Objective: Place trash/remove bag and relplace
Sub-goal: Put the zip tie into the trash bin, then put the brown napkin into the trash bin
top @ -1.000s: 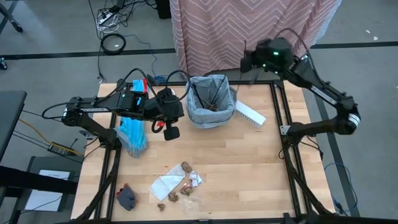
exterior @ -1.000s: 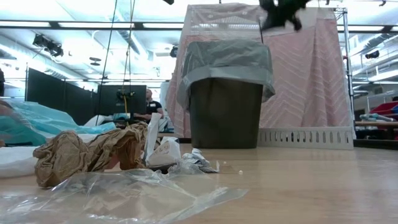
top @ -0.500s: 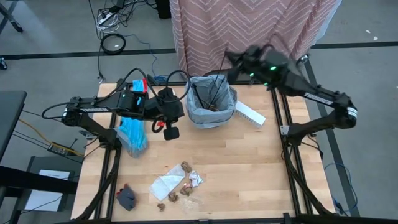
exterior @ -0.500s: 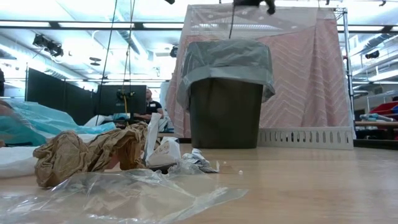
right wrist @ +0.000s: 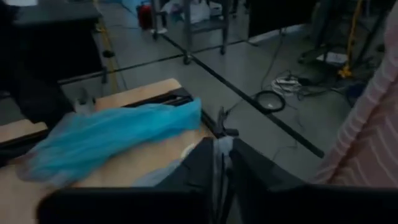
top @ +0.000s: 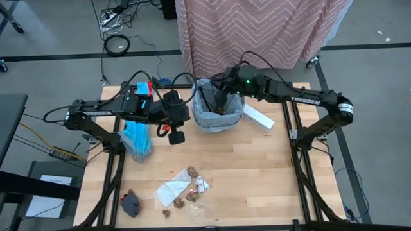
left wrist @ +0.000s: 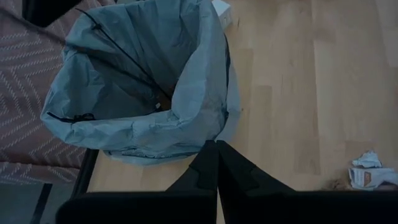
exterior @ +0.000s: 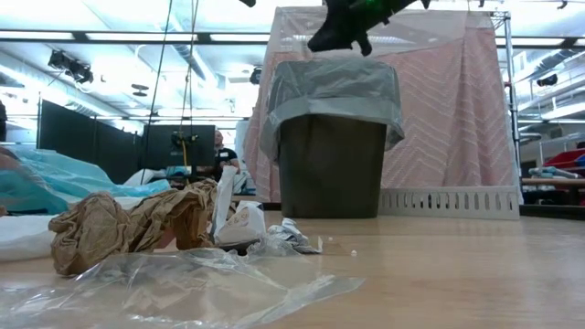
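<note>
Your right end effector (top: 220,97) hangs over the open mouth of the bin lined with the thin, crinkly light grey plastic bag (top: 207,114), which stands at the far middle of the wooden counter (top: 257,173). In the low view that end effector (exterior: 340,35) sits just above the bag's rim. From the right wrist view its fingers (right wrist: 202,165) look close together with only a narrow gap, and something thin and pale shows in that gap; you cannot tell whether it has hold of anything. Inside the grey bag (left wrist: 186,106) you can see several thin dark sticks (left wrist: 121,53) leaning against the liner.

Your left end effector (top: 178,136) waits over the counter just left of the bin, its fingers (left wrist: 205,171) pressed together and holding nothing. Beside that arm, near the counter's left edge, lies the translucent turquoise-blue plastic bag (top: 137,139), bunched up; it also shows in the right wrist view (right wrist: 112,134).

The rest of the litter lies on the near part of the counter, well apart from the bin: crumpled brown paper wads (top: 191,173), a flat white paper piece (top: 171,191) and small white wrapper bits (top: 202,185). In the low view a brown paper wad (exterior: 119,224) sits close to the camera with a clear plastic sheet (exterior: 192,279) in front of it. A long white perforated box (top: 258,117) lies just right of the bin, and a small dark grey object (top: 131,204) rests at the near left corner.
</note>
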Robot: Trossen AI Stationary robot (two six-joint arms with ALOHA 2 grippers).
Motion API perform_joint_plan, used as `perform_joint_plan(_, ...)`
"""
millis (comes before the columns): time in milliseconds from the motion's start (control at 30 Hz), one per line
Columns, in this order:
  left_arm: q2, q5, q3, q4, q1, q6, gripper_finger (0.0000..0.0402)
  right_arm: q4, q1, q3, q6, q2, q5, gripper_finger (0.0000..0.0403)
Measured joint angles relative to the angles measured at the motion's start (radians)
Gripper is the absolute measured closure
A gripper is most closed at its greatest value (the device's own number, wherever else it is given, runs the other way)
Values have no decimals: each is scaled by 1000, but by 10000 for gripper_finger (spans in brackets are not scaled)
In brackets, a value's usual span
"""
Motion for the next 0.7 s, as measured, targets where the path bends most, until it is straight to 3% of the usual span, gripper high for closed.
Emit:
perform_joint_plan(200, -1, 0, -21, 9, 0, 0, 396, 1, 8, 0, 6, -92, -29, 249)
perform_joint_plan(300, -9, 1, -69, 16, 0, 0, 396, -3, 49, 0, 21, -156, -149, 220)
perform_joint_plan(467, -101, 79, -267, 275, 0, -14, 396, -134, 233, 3, 113, -224, -337, 224)
perform_joint_plan(567, -194, 114, -437, 426, 0, -66, 396, -243, 371, -1, 204, -219, -340, 233)
perform_joint_plan(700, -329, 115, -669, 534, 0, -200, 396, -286, 529, 1, 313, -152, -261, 234)
